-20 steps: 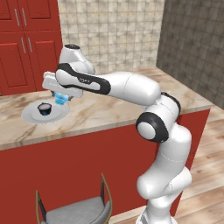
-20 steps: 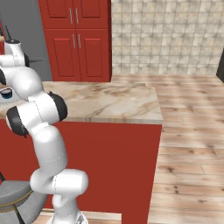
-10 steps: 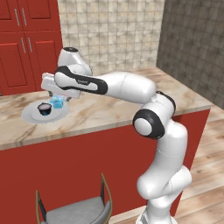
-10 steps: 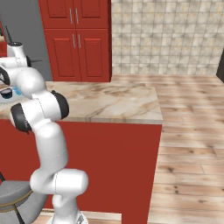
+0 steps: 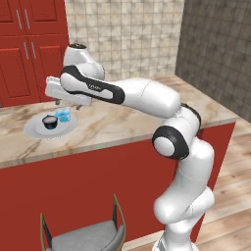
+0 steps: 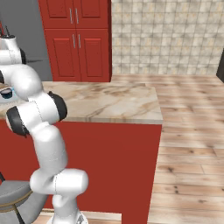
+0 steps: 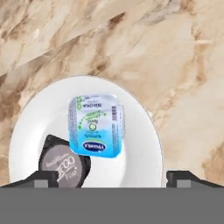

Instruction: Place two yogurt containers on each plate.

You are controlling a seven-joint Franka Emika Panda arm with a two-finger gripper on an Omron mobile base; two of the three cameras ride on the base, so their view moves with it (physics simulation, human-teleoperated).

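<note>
You see a marble counter [image 5: 122,122] with red front before red cupboards [image 5: 29,44], where the gripper [image 7: 112,177], wide open and empty, hangs above the plate [image 7: 140,148] carrying the yogurt container [image 7: 95,125] beside a dark tub [image 7: 64,162].

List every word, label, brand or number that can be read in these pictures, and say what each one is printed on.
"EGO": the end of a larger word, seen tilted on the lid of the dark tub; the small line beside it is unreadable.
Light-blue yogurt container: a dark blue brand oval and green lines of print on its lid, all too blurred to read.
Robot arm: a small pale mark on its dark band, too small to read.
Both tubs sit on the white plate.
</note>
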